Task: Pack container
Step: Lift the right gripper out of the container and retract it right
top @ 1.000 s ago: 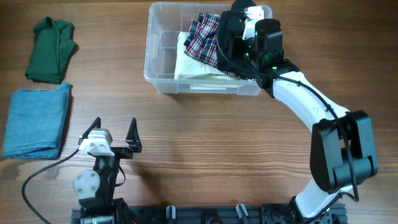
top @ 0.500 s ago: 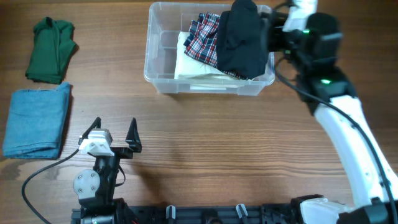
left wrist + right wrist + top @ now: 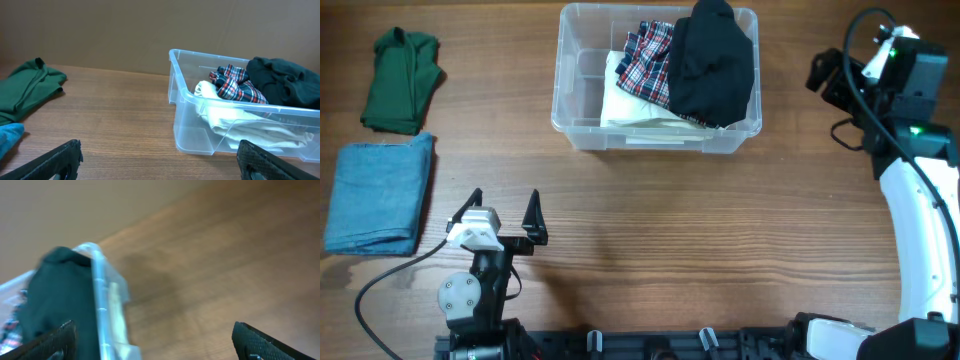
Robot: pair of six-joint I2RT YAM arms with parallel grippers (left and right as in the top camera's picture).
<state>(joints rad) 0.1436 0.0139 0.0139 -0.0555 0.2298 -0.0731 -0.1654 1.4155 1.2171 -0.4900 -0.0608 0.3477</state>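
The clear plastic container (image 3: 570, 95) stands at the back middle of the table. Inside it a black garment (image 3: 715, 65) lies on the right, over a plaid garment (image 3: 648, 62) and a white folded one (image 3: 625, 105). My right gripper (image 3: 833, 88) hovers to the right of the container, apart from it, open and holding nothing. Its wrist view is blurred and shows the container's rim (image 3: 98, 280) and the black garment (image 3: 57, 300) at the left. My left gripper (image 3: 503, 205) rests open near the front left, facing the container's wall (image 3: 195, 132).
A folded green garment (image 3: 402, 80) lies at the back left of the table, with a folded blue garment (image 3: 380, 195) just in front of it. Bare wood (image 3: 700, 230) spreads between the container and the front edge.
My right gripper has opened, left the black garment in the container and swung out to the right of it. The left arm has not moved.
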